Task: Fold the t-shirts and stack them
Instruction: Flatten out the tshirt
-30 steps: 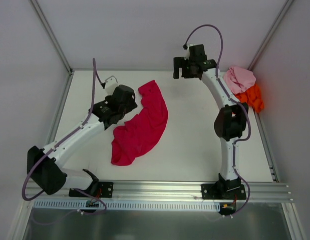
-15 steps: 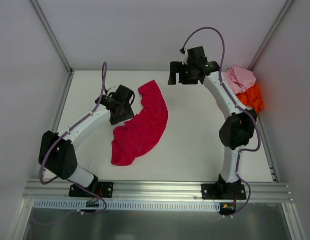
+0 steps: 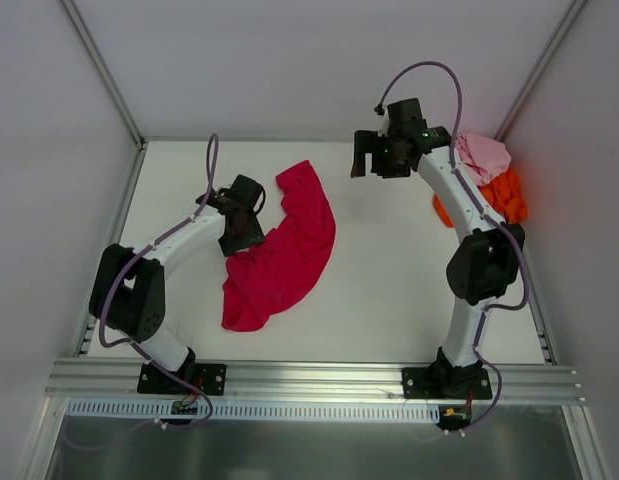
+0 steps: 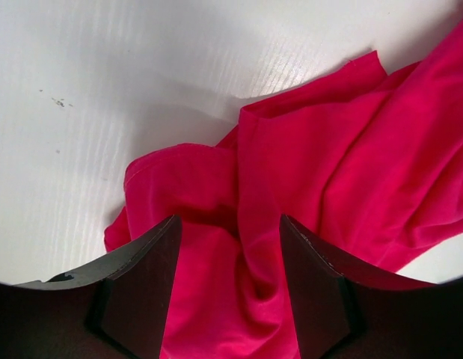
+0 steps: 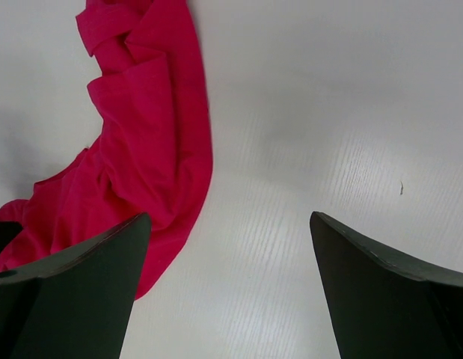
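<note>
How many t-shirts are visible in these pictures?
3. The crimson t-shirt lies crumpled left of centre. The pale pink t-shirt is bunched in the far right corner, with the orange t-shirt against it. Another could be hidden beneath.

A white table (image 3: 389, 280) sits boxed in by plain white walls (image 3: 289, 60), with grey metal posts (image 3: 102, 72) in the corners and an aluminium rail (image 3: 319, 378) along its near edge. Light is even.

Right gripper (image 5: 230, 218) spread wide over white table (image 5: 328, 97), only table in the gap. Rumpled crimson shirt (image 5: 145, 127) upper left, its lower end hidden behind one finger (image 5: 66, 299).
</note>
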Action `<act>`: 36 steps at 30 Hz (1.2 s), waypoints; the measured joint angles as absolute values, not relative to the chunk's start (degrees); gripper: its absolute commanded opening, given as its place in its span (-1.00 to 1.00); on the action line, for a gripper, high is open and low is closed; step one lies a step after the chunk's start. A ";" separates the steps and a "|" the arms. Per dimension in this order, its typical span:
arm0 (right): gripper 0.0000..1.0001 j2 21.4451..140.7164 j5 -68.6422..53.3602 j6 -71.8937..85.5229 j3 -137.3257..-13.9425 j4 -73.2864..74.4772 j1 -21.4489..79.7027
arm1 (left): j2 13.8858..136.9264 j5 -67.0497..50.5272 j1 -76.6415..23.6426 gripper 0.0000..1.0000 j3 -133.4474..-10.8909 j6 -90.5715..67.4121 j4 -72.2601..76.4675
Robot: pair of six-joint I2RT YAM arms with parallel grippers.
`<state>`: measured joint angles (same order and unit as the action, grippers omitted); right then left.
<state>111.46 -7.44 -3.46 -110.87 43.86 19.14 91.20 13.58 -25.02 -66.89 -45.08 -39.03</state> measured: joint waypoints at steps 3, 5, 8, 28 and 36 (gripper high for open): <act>0.87 109.86 -7.60 -3.36 -110.87 43.86 18.98 | 93.49 13.41 -25.02 0.12 -66.83 -44.40 -38.06; 0.87 108.92 -7.97 -3.20 -110.87 43.81 18.98 | 95.18 13.04 -25.02 0.12 -66.48 -44.12 -37.28; 0.87 107.98 -8.45 -3.16 -110.74 43.79 19.00 | 97.10 12.40 -25.02 0.11 -65.82 -43.94 -36.16; 0.87 105.38 -10.00 -3.14 -104.42 43.18 21.08 | 85.12 14.37 -25.91 -1.00 -74.17 -40.64 -40.10; 0.87 105.82 -10.33 -2.96 -104.22 43.07 21.93 | 70.65 14.70 -26.02 -1.00 -77.34 -41.36 -46.72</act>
